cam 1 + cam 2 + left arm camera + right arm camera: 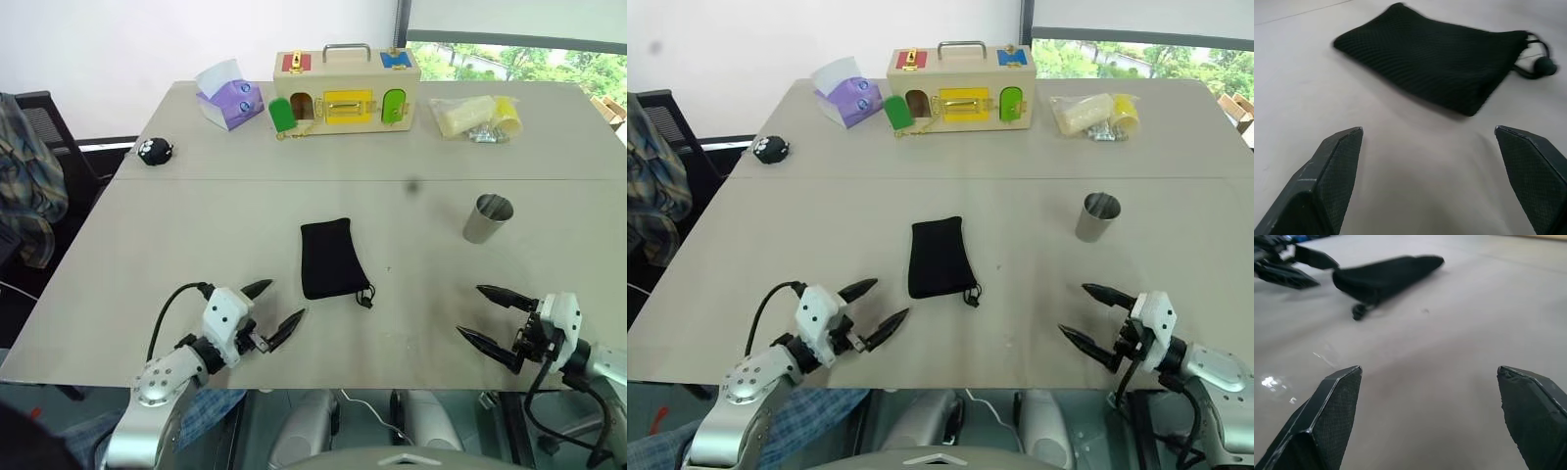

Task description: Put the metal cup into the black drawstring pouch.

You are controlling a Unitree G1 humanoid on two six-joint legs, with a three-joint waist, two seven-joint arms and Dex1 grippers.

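I have both arms low at the near edge of the table (176,211), one on each side of the work, which seems the sensible stance for a job that needs one claw to manage the bag and the other to carry the cup. My left gripper (278,306) stands with its two black fingers spread wide and nothing between them, pointing toward the black drawstring pouch (331,258), just to the left of its near end; I judge it is lined up to take the mouth of the bag, since the cord and its small toggle trail out at the near right corner. My right gripper (495,320) is likewise wide and empty, near the right edge, angled in toward the middle, with the metal cup (486,217) farther off and slightly left of it, well apart from the pouch. The cup stands upright with its open mouth up, so a grip around its wall looks straightforward. It is a plain, shiny silver tumbler, slightly tapered, without a handle. The pouch lies flat in the middle of the table, soft matte black cloth, rectangular, its closed end away from me. Its mouth looks collapsed, so I expect it must be opened before the cup can go in. Neither step has begun.
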